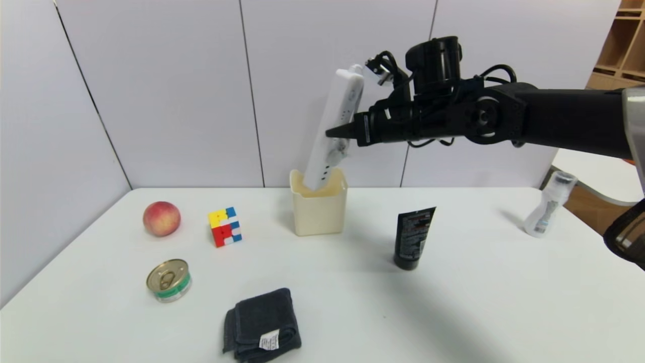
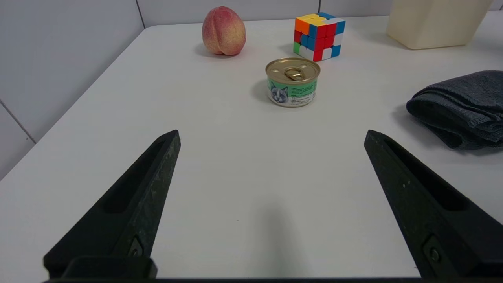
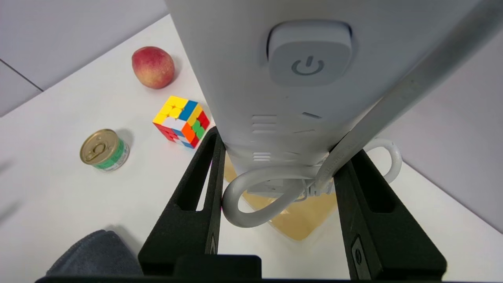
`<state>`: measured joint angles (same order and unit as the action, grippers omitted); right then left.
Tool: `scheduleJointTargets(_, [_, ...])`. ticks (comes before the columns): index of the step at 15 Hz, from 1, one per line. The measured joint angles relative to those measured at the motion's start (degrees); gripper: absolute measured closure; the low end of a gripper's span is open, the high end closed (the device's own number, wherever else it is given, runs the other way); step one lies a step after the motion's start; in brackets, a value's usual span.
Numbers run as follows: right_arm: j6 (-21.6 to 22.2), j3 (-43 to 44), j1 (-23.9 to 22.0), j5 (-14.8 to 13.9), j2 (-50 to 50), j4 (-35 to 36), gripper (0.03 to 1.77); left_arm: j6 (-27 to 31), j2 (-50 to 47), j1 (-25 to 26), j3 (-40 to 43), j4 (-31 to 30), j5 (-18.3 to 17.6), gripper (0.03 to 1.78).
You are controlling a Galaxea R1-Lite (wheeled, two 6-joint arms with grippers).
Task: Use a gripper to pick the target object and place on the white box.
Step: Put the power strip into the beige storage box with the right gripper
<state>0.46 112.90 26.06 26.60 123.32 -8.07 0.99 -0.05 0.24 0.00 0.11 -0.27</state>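
The right gripper [image 1: 347, 131] pinched the white power strip [image 1: 333, 121] between its two fingers, the coiled white cord [image 3: 255, 196] caught there too. The strip stood steeply tilted, its upper end above the gripper and its lower end below it, reaching down to the mouth of the cream-white box [image 1: 319, 214], which sat on the bench [image 1: 347, 307] lower than the gripper. Beneath the gripper and toward the robot's right stood a black tube [image 1: 414, 238]. The left gripper [image 2: 272, 135] was parked over the bench, its fingers spread wide around nothing.
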Motion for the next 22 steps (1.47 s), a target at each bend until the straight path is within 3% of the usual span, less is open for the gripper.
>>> scheduleJointTargets(14, [-8.2, -0.1, 0.0, 0.0, 2.0, -0.9, 0.97, 0.0, 0.0, 0.0, 0.0, 0.0, 0.0, 0.12])
scheduleJointTargets(22, [-8.6, -0.1, 0.3, 0.1, 2.1, -0.9, 0.97, 0.0, 0.0, 0.0, 0.0, 0.0, 0.0, 0.12])
